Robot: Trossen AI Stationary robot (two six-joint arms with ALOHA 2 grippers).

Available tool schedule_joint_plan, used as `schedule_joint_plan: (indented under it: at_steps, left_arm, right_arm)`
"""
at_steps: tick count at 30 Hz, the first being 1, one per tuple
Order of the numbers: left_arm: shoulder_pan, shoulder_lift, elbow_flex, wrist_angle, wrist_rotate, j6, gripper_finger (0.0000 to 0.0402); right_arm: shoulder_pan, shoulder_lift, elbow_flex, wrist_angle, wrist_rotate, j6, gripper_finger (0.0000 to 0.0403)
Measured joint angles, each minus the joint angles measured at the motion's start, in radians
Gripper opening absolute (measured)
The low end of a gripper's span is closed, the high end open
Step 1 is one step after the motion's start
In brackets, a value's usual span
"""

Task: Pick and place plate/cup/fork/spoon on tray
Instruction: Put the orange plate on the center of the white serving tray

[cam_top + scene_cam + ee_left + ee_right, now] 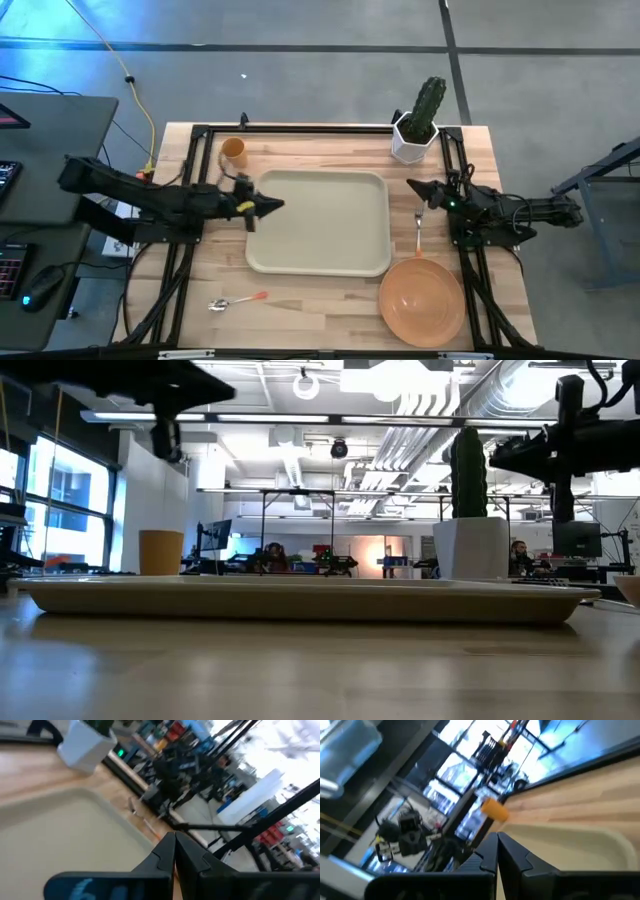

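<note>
Both arms hover over the wooden desk point(320, 300) with the pale cream rectangular plastic tray point(320, 225) bare between them.

We see the left gripper point(275, 205) clenched, fingertips pressed together and holding nothing, above the tray's left edge; the right gripper point(414, 186) is likewise clenched and empty, just off the tray's right side above the slim fork with silver tines and orange handle point(418, 232), which lies on the desk beside the tray. The round flat orange plastic plate point(421, 299) rests at the tray's near right corner, the small orange plastic cup point(233, 151) stands off its far left corner, and the orange-handled spoon with a silver bowl point(236, 301) lies near the desk's front left. A white hexagonal cactus pot point(413, 140) stands beyond the tray's far right corner.
</note>
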Motion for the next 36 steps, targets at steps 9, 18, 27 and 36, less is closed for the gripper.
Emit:
schedule_joint_plan:
  at_steps: [9, 18, 27, 36]
  left_arm:
    - [0.034, 0.372, 0.198, 0.0, 0.08, -0.152, 0.0001]
    - [0.042, 0.717, 0.506, 0.055, 0.178, -0.133, 0.0041]
    - [0.041, 1.001, 0.846, 0.005, 0.229, 0.14, 0.0117]
    - [0.022, 1.173, 1.062, -0.049, 0.321, 0.249, 0.0133]
  right_arm:
    - [0.001, 0.096, 0.001, -0.007, -0.146, 0.016, 0.0001]
    - [0.001, 0.167, 0.015, -0.036, -0.29, 0.048, 0.0049]
    - [0.022, 0.245, 0.191, -0.157, -0.257, 0.109, 0.0078]
    - [0.154, 0.494, 0.592, -0.676, -0.243, 0.108, 0.0079]
